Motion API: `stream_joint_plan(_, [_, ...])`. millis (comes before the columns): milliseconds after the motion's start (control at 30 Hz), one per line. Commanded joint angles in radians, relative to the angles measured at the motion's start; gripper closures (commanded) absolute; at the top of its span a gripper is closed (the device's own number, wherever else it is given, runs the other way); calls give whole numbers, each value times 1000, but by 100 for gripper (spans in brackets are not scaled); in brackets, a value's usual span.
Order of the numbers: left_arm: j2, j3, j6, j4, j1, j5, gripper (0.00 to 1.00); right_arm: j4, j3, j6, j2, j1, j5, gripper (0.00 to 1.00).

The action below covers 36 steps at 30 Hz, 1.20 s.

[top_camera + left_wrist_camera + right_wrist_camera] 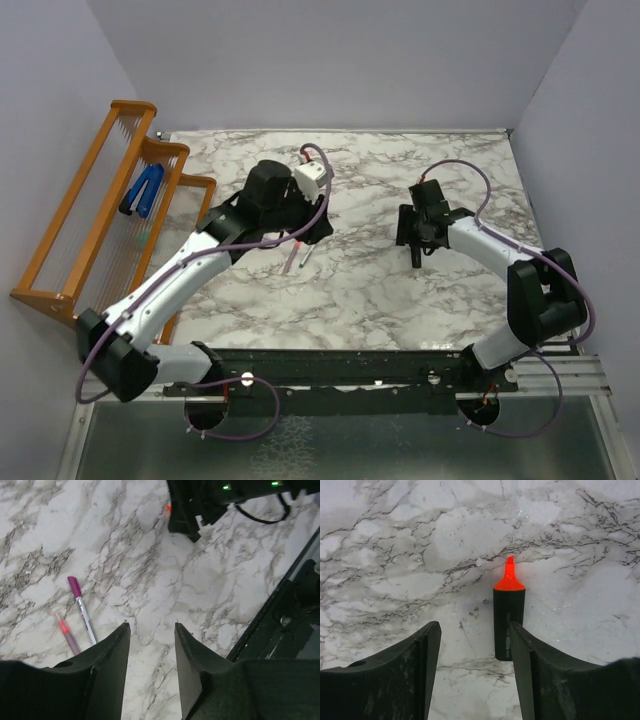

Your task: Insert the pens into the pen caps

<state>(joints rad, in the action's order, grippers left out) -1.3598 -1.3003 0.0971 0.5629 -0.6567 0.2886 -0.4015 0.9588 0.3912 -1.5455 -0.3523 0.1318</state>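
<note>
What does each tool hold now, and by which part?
Nothing is held. The right tool stands open around the black marker, which lies on the table close beside one finger. The left tool is open and empty.

Robot test cell in a lab.
Plain lilac-grey partition walls (330, 60) box in a marble-patterned table (400, 300); a white-and-black left robot arm (170, 290) and right robot arm (490, 240) are bolted to a black metal rail (350, 365), beside an orange wooden rack (90, 200).
</note>
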Motion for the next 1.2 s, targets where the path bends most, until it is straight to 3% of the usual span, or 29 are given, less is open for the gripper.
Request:
stream_joint_plan(0, [187,155,-41,-186,-3,142,56,19,58,-22,-46,19,83,39])
stream_joint_plan(333, [293,248,-64,-193,-4,148,43,41,49,-35,-111,75,70,39])
stream_joint_plan(433, [290,240,-68,-194,-3,162,24,64,26,-32,-124,84,48,39])
stream_joint_plan(533, [285,233,-71,-195,-4,166,15,80,11,-31,-137,85,35,39])
stream_joint_plan(667, [279,231,-75,-195,-4,172,10,98,-4,-31,-146,85,18,39])
stream_joint_plan(900, [284,254,-77,-212,-4,173,9,122,-41,-31,-164,85,3,40])
stream_joint_plan(1000, [287,269,-79,-236,-4,211,3,129,-64,-35,-169,85,9,48])
stream_joint_plan(1167, [306,315,-69,-324,-4,275,1,120,-70,-46,-158,86,17,76])
